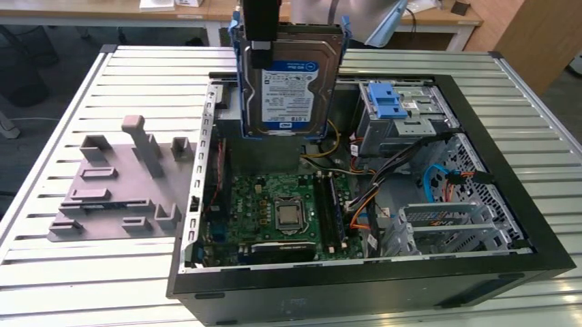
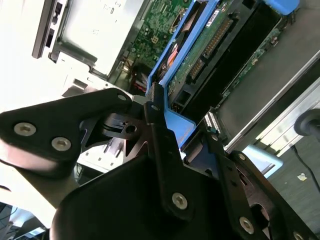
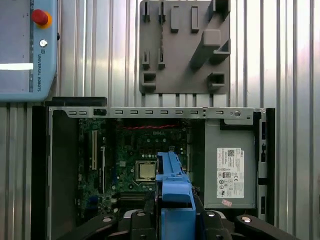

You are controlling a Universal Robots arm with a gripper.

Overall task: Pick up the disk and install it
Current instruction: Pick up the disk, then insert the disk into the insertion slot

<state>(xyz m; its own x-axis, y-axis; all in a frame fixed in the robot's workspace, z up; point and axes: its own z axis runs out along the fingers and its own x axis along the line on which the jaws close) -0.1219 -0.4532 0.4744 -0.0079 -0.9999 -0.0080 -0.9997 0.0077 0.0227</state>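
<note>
At the exterior view's left, you have a grey moulded fixture plate with upright pegs and slots lying flat on the slatted silver metal table. Just beside it to the right stands the open black computer case, its green motherboard exposed on the case floor.

The disk, a flat rectangular silver hard drive with a blue-and-white label framed by a blue plastic carrier, hangs upright over the far part of the case, label facing the exterior camera. It is clear of the table and the fixture plate. You cannot tell from these views whether its lower edge touches anything inside the case.

The black gripper is clamped on the disk at its upper end. In the second wrist view the jaws stand narrow, one finger pressed against the blue carrier frame, so the disk sits between them with its green circuit-board side in sight. In the first wrist view the blue carrier edge projects from between the jaws above the motherboard, beside the large grey metal box with a white sticker.

Further to the exterior view's right, the grey metal cage with a blue plastic latch sits inside the case, apart from the disk.
</note>
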